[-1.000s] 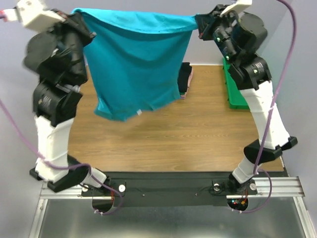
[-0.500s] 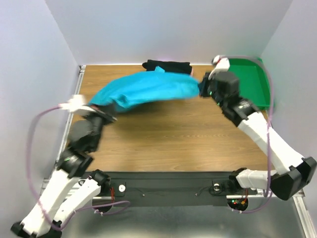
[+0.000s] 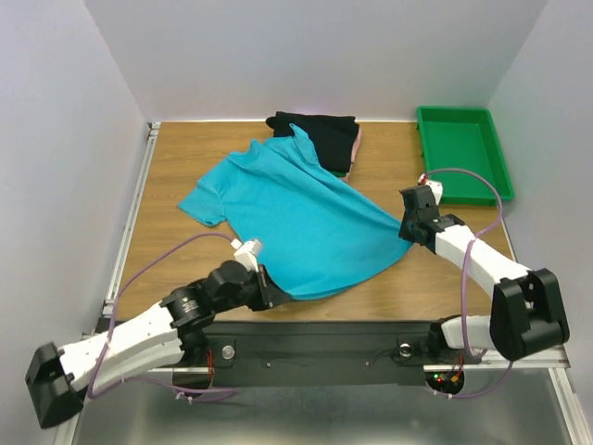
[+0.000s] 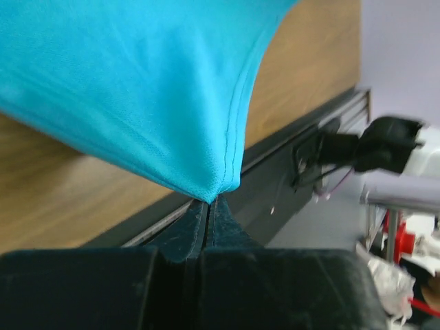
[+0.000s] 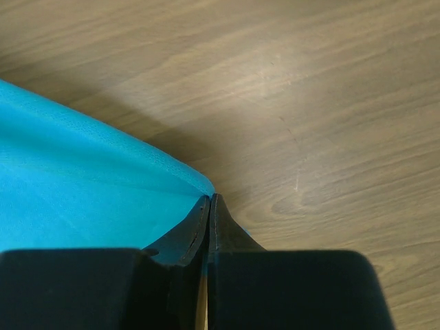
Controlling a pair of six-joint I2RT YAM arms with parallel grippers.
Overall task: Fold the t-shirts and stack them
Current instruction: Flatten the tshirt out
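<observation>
The teal t-shirt (image 3: 296, 218) lies spread on the wooden table, collar toward the back, its collar end overlapping a folded black t-shirt (image 3: 320, 125). My left gripper (image 3: 276, 295) is shut on one hem corner by the table's near edge; the left wrist view shows the cloth (image 4: 137, 89) pinched at the gripper (image 4: 212, 201). My right gripper (image 3: 404, 225) is shut on the other hem corner at the right, and the right wrist view shows the shirt (image 5: 69, 185) caught in the gripper (image 5: 209, 198) just above the wood. A pink edge (image 3: 356, 144) shows beside the black t-shirt.
A green plastic tray (image 3: 454, 112) stands at the back right corner. The black rail of the arm bases (image 3: 315, 338) runs along the table's near edge, close to the left gripper. Grey walls close in the back and both sides.
Both arms have come down from holding the teal t-shirt high in the air. The shirt now lies spread on the table, drawn toward the near edge, both corners still pinched.
</observation>
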